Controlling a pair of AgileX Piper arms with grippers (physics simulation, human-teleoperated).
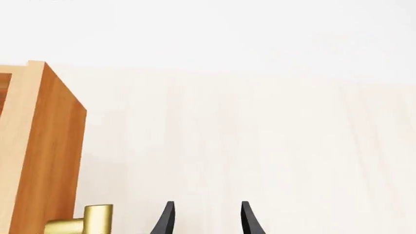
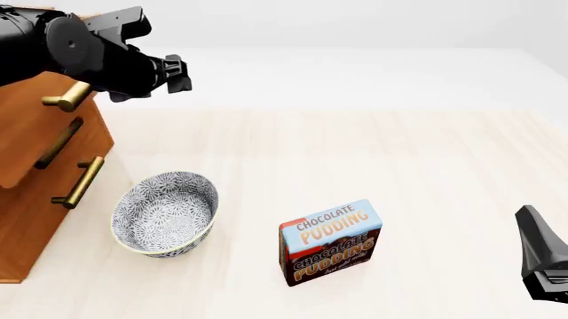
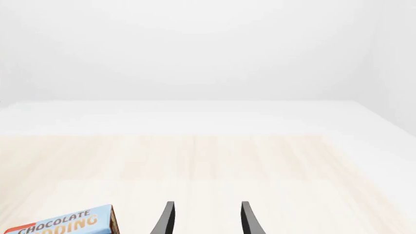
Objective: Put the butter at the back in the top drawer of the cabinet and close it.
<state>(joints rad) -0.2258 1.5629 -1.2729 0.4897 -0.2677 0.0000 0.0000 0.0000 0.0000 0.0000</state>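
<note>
The left gripper (image 1: 205, 220) hovers high beside the top drawer (image 1: 39, 146) of the cabinet (image 2: 36, 199) at the table's (image 2: 426, 166) left edge, jaws parted and empty, just off the brass handle (image 1: 85, 222). The butter shows in none of the 3 views; whether it already lies in the drawer cannot be told. The step in hand looks like working that drawer; the next move would call for pushing it shut. The right gripper (image 3: 205, 220) idles low at the table's right edge, jaws apart, near the pudding box (image 2: 330, 242).

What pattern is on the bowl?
The bowl has a blue-grey and white floral print, clearest in the front view.
</note>
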